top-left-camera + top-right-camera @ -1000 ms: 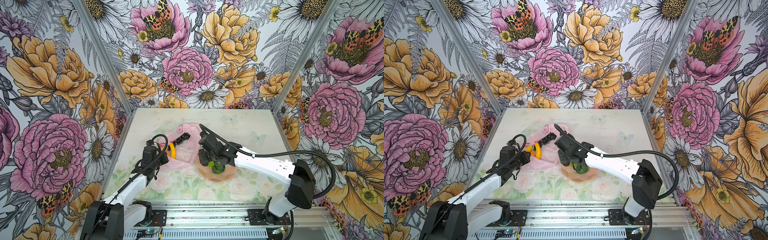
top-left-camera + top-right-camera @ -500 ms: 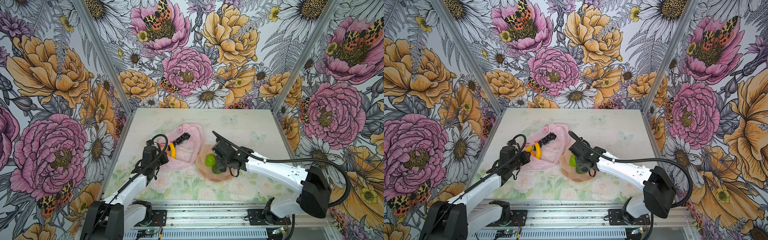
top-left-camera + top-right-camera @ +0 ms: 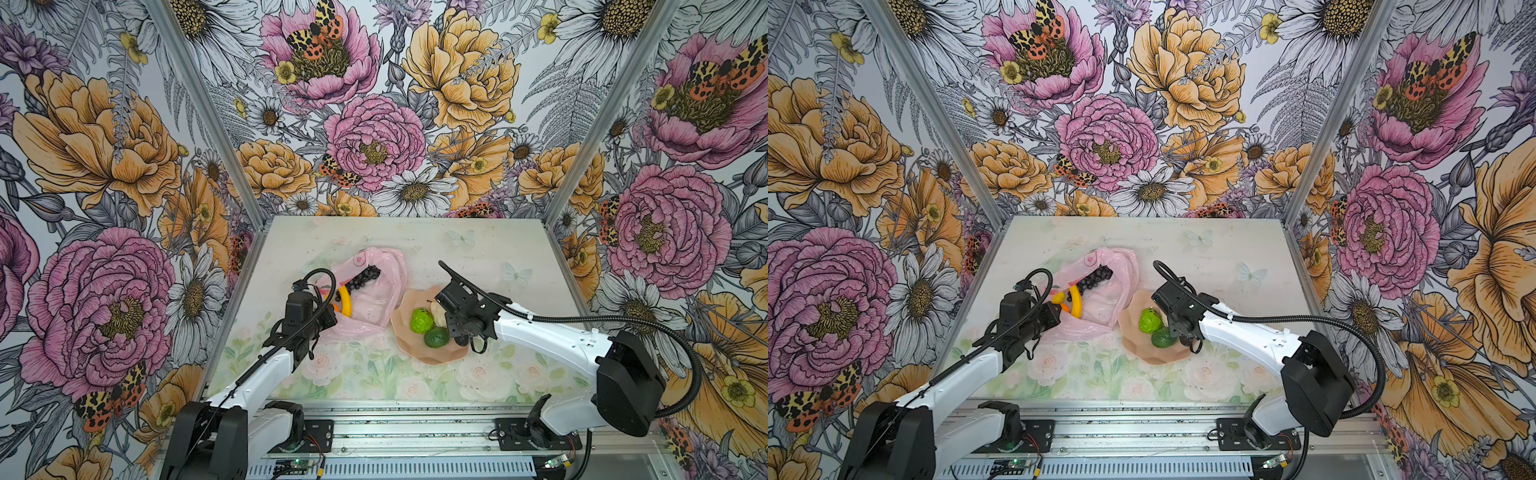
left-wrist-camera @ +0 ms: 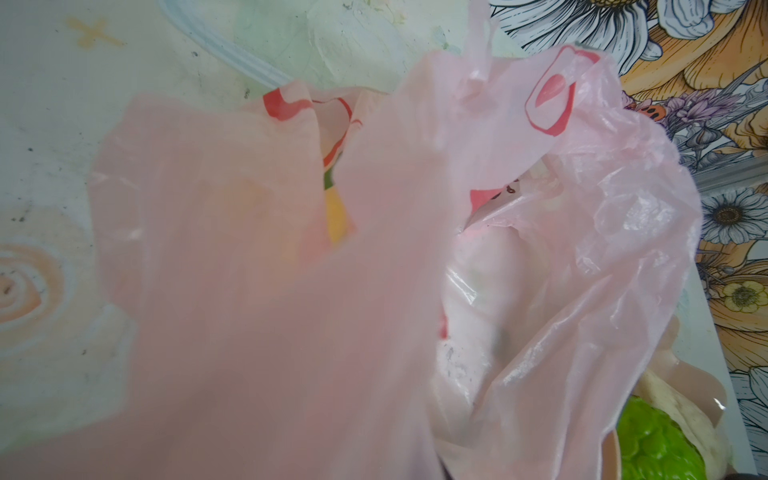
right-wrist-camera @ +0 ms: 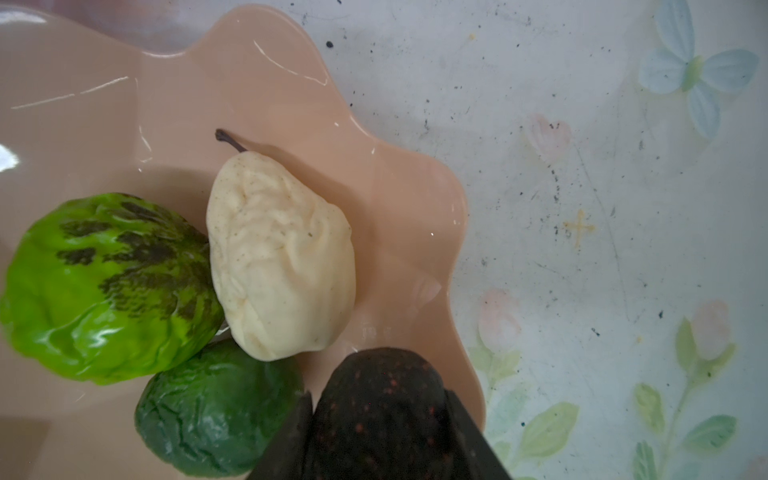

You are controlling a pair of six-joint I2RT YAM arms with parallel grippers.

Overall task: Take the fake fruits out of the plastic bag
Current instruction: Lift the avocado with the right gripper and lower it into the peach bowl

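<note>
In both top views the pink plastic bag lies open at mid-table. A yellow banana and a dark grape bunch show in its mouth. My left gripper is at the bag's near edge, shut on the film. In the left wrist view the plastic bag drapes over the jaws and hides them. My right gripper is shut on a dark speckled avocado-like fruit, held over the right rim of the peach dish. A cream pear, a bright green fruit and a dark green fruit lie in the dish.
The peach dish sits just right of the bag and touches its film. Flowered walls close in the table on the left, back and right. The rail with both arm bases runs along the front edge.
My right gripper, still shut on the dark fruit, has drawn back rightward from over the dish's left part to its right rim. The left arm and the bag have not moved.
</note>
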